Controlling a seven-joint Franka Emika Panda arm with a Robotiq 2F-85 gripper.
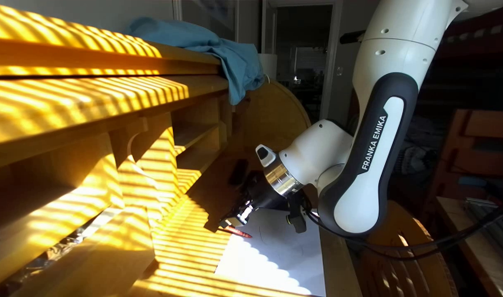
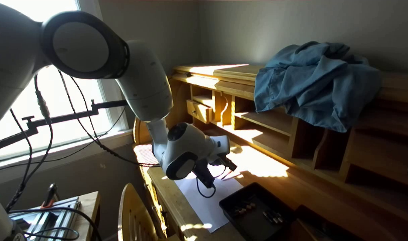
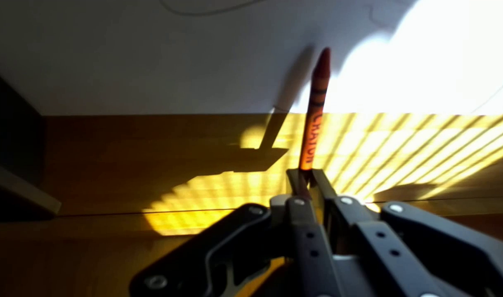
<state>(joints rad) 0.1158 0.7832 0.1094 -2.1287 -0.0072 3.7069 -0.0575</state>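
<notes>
A red crayon [image 3: 315, 111] with an orange-red wrapper points away from my gripper [image 3: 305, 171], which is shut on its rear end. The dark red tip hangs over a white sheet of paper [image 3: 152, 62]. Beside the tip falls its shadow, slightly apart from it, so the crayon appears just above the sheet. Thin curved lines mark the paper. In an exterior view the gripper [image 1: 230, 225] is low over the desk at the sheet's edge, with the crayon [image 1: 241, 233] slanting down onto the paper side. The crayon's gripped end is hidden between the fingers.
A black tray [image 2: 229, 214] with several small pieces stands by the paper [image 2: 198, 197]. Shelves and cubbyholes [image 2: 264, 122] line the desk's back, with one small drawer [image 2: 198, 110] pulled out. A blue cloth [image 2: 311, 77] hangs over the top. A wooden chair [image 2: 133, 214] stands in front.
</notes>
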